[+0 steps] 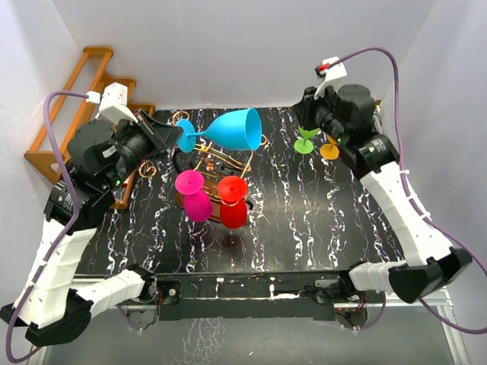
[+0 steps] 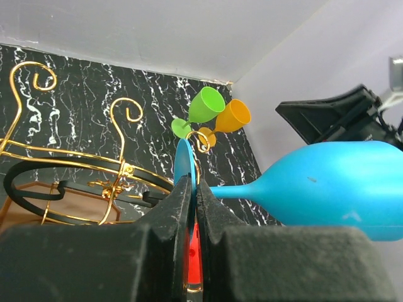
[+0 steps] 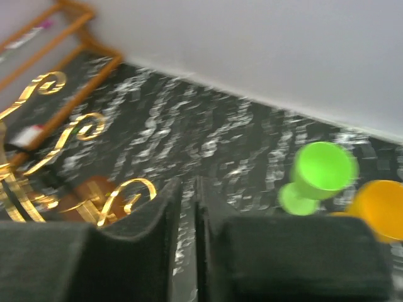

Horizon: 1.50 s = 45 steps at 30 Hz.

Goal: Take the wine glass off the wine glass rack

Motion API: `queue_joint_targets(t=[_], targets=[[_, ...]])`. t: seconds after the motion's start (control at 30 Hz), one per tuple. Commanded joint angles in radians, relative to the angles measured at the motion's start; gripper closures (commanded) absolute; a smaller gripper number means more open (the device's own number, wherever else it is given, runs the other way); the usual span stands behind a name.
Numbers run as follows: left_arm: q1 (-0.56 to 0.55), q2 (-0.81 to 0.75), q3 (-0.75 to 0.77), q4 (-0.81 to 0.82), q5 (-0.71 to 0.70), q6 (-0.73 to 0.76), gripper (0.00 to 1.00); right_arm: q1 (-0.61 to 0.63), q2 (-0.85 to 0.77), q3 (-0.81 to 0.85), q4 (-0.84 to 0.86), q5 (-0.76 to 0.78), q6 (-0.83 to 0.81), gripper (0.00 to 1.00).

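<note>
Over the rear of the wine glass rack, held on its side by the left gripper: a smooth, matte blue wine glass. Thin disc foot pinched edgewise between the black, grainy fingers, slim stem level, rounded bowl out to the right, mouth toward the right arm. Contact between foot and wire: impossible to tell.

Below, curly golden-copper wire with scroll-ended arms on a dark brown wooden base. Hanging upside down at its near side, a pink glass and a red glass, both opaque and plastic-looking.

At the far right, close to the right gripper, a green glass and an orange glass, just beside each other. Gripper fingers drawn almost together, nothing between them.

Underneath everything, a glossy black tabletop, veined white like marble. At the back left corner, an orange-brown stepped wooden shelf. All around, plain white walls.
</note>
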Motion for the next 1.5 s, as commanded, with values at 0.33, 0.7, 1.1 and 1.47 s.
queue_joint_targets(t=[0.33, 0.7, 1.1, 1.47], targets=[[0.002, -0.019, -0.039, 0.027, 0.072, 0.056, 1.0, -0.137, -0.087, -0.007, 0.161, -0.85, 0.413, 0.5], [0.002, 0.01, -0.05, 0.073, 0.123, 0.044, 1.0, -0.137, -0.118, -0.024, 0.226, -0.919, 0.454, 0.5], [0.002, 0.059, -0.052, 0.125, 0.181, 0.018, 1.0, -0.133, -0.089, -0.038, 0.269, -0.953, 0.461, 0.5], [0.002, 0.111, -0.036, 0.154, 0.237, 0.0, 1.0, -0.066, -0.045, -0.003, 0.184, -0.852, 0.397, 0.54]])
